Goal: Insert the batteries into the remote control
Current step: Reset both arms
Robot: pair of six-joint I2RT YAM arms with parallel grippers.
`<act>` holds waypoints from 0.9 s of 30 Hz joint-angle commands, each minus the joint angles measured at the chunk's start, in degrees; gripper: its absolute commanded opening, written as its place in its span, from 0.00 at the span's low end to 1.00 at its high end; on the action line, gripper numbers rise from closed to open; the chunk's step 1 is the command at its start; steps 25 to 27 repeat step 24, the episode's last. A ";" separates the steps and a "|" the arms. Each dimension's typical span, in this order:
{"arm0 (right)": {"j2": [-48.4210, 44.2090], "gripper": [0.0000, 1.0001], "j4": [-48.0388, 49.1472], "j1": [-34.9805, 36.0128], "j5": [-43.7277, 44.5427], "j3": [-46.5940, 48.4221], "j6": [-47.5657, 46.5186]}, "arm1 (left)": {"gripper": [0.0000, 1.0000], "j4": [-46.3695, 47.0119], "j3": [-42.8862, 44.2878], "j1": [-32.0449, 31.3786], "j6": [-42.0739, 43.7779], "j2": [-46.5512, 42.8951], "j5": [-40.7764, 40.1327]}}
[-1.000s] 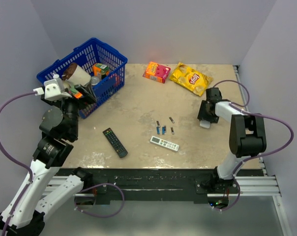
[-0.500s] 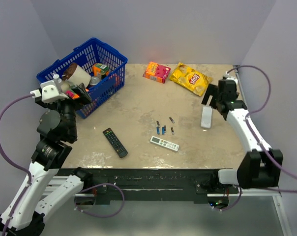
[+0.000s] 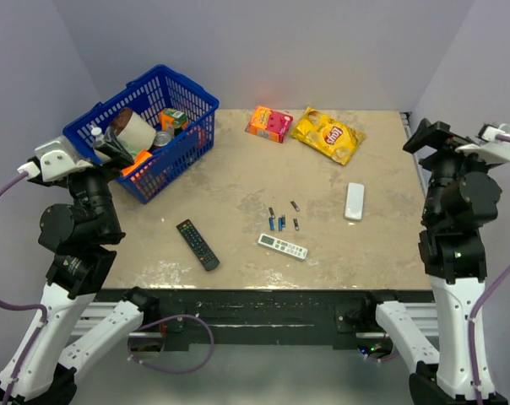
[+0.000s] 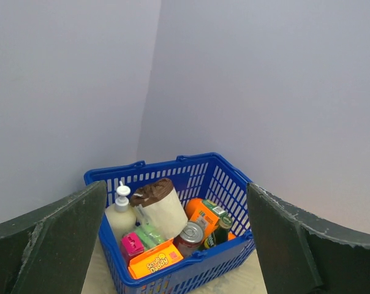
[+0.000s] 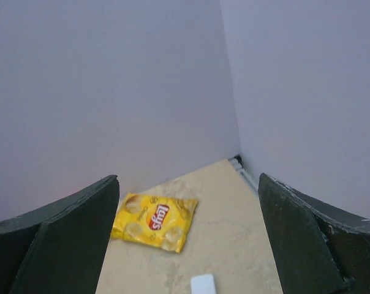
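Both arms are folded upright at the near corners of the desk (image 3: 230,173). Left jaws: spread wide, empty. Right jaws: spread wide, empty. The short, wide white plastic remote control (image 3: 354,201) lies flat right of centre, plain side up as far as I can tell, well apart from both jaws. The tiny slim cylindrical batteries (image 3: 280,221) lie loose mid-desk, just beyond a slimmer white buttoned remote (image 3: 282,246); a long black remote (image 3: 197,244) lies further left. Risks: with 2 decoy remotes, I could reach for the wrong 1. The cells are round and small, so an off-centre pinch could roll them away. I cannot tell whether the compartment cover is open.
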 commanded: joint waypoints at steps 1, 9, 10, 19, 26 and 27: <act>-1.70 0.98 5.19 -0.19 0.87 0.38 -2.64 | 1.00 3.96 0.73 0.33 0.48 0.38 0.13; -5.05 0.98 7.57 -0.19 0.25 -2.52 -1.76 | 1.00 4.31 -0.15 0.33 -4.63 2.40 5.31; -4.96 0.98 7.48 -0.11 0.60 -2.26 -2.03 | 1.00 4.84 -0.41 0.33 -4.63 2.41 5.41; -4.43 0.98 5.20 -0.19 0.95 -1.46 -2.03 | 1.00 6.43 -1.29 0.33 -5.24 3.28 6.46; -4.26 0.98 4.84 -0.19 0.43 -1.55 -1.33 | 1.00 5.46 -1.65 0.33 -6.30 2.76 6.20; -4.26 0.98 4.84 -0.19 0.43 -1.55 -1.33 | 1.00 5.46 -1.65 0.33 -6.30 2.76 6.20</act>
